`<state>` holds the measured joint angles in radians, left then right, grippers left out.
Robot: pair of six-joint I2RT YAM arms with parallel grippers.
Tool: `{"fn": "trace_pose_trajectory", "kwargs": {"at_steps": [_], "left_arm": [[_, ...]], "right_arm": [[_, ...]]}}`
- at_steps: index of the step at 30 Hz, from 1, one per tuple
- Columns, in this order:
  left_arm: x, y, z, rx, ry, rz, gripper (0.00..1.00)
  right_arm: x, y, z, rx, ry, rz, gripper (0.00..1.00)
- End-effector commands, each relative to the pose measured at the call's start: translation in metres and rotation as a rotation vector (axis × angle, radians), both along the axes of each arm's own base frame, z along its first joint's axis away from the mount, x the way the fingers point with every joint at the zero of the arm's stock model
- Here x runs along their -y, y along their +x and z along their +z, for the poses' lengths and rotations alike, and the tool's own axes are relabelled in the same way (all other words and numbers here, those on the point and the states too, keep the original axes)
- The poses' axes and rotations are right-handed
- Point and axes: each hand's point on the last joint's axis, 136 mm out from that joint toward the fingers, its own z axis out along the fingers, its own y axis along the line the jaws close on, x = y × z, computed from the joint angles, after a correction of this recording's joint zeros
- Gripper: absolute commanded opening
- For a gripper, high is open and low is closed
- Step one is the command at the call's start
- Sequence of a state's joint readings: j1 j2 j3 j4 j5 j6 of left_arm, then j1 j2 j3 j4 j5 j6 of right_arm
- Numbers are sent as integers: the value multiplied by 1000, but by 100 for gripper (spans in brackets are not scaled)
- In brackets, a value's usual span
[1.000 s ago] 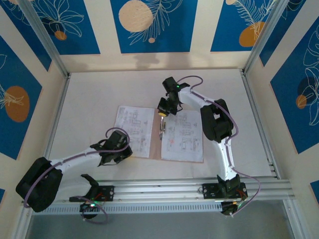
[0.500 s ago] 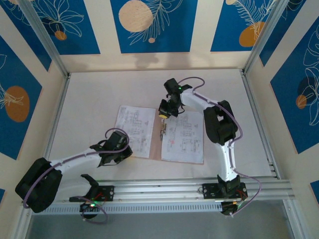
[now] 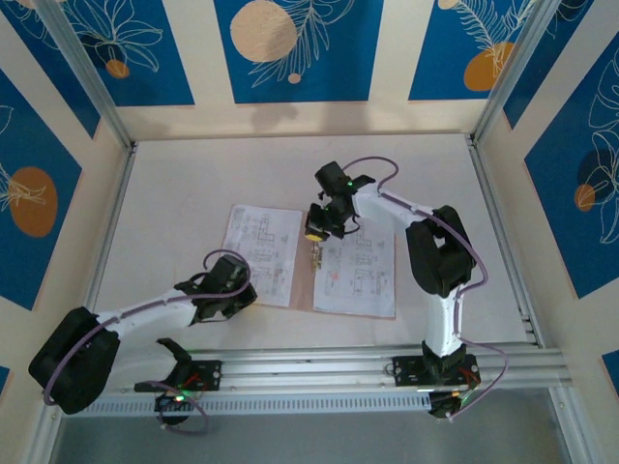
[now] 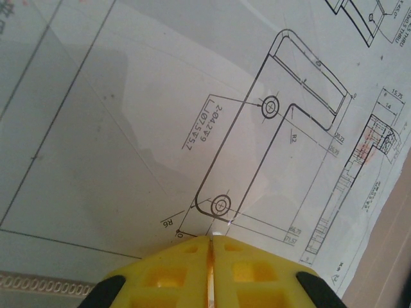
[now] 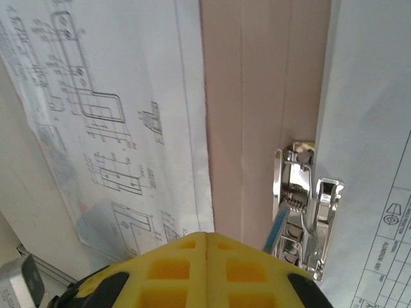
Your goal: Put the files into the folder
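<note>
1. Left gripper (image 4: 210, 241): clenched, its yellow fingertips pressed together with only a hairline seam between them. Points down at the near-left part of a printed sheet, just beside a line drawing of an L-shaped bracket with two holes. Cannot tell whether any paper is pinched in the seam.
2. Left white paper sheet with black line diagrams and text (image 3: 261, 242): lies flat on the folder's left half. Leaves the tan card showing along its right edge.
3. Thin pinkish-tan card folder (image 3: 303, 288): lies open and flat at mid-table. Shows as a bare strip of spine between the two printed sheets.
4. Small silver metal clip (image 5: 305, 205): sits on the spine strip, hard against the left edge of the right-hand sheet. Has a thin blue sliver (image 5: 279, 226) at its left side, too small to identify.
5. Right gripper (image 5: 206, 237): closed tight with nothing between its yellow fingers. Hangs over the spine near the folder's far end, with the clip just beside the fingertips.
6. Right white paper sheet with black line diagrams and text (image 3: 360, 271): lies flat on the folder's right half. Leaves a narrow tan margin showing along its near edge.
</note>
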<state>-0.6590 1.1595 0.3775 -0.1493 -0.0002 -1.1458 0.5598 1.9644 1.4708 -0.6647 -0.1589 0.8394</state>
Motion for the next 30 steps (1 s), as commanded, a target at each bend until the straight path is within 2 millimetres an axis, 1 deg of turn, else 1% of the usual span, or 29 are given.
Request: {"fn": "trace_pose_trajectory", "kwargs": {"at_steps": [1,4,7,11,15,17,20,23,25,28,30], "left_arm": [[-9,-11,-10,-35,38,7,9],[-9,-12,-10,-33,36,8,9],[-9,-12,-10,-34,32,11,9],[-4,-13,-12,-37,7,16,9],[12,-16,-11,-29,-4,-1,9],[23,-20,-11,-23,-16,-10,9],[40,-24,-11,-10,-32,-10,9],[61,-28,-10,1,-54,-22,9],[79,-29,-9,11,-77,-35,9],[106,-31,-10,17,-102,-67,9],[121,-32,-11,16,-115,-86,9]], "right_arm": [[-4,-12,11,-11,38,4,0],[-2,-18,16,-2,38,0,0],[8,-23,27,41,25,-40,0],[33,-32,46,117,-1,-124,0],[63,-48,54,155,-12,-202,3],[80,-56,56,161,-19,-242,3],[106,-69,55,151,-8,-305,6],[129,-79,53,141,11,-366,8],[142,-84,53,144,29,-409,11],[151,-89,54,154,83,-449,17],[153,-88,55,159,119,-465,21]]}}
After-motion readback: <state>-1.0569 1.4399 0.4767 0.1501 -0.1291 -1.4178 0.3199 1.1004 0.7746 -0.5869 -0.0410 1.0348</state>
